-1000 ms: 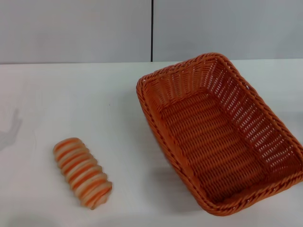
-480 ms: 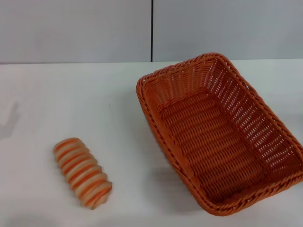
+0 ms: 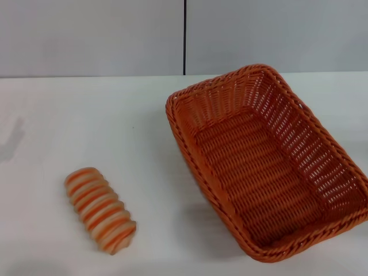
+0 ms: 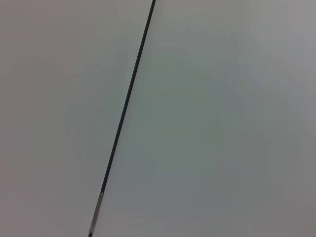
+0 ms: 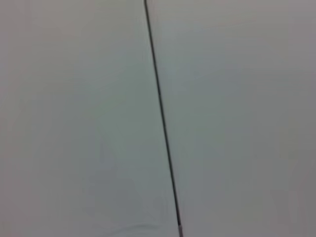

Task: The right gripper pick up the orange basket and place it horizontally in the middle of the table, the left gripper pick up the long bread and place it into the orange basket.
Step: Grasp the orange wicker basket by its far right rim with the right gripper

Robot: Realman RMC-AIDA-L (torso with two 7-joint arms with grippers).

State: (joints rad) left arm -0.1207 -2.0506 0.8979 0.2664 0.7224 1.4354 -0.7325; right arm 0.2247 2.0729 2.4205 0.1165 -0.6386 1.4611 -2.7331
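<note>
White table (image 3: 69, 115) carries everything, nothing begun: bread (image 3: 100, 210) lies at the near left, basket (image 3: 267, 161) sits askew at the right, empty. Neither gripper shows, so their fingers cannot be judged.

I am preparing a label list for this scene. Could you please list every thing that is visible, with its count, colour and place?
orange basket: one, orange woven wicker, empty, on the right side of the table, set at a slant.
long bread: one, orange and cream stripes, on the near left of the table, apart from the basket.
table: one, white, under both things.
wall: grey panels behind the table, with a dark vertical seam; both wrist views show only this.
left end effector and right end effector: none in view in any picture.
</note>
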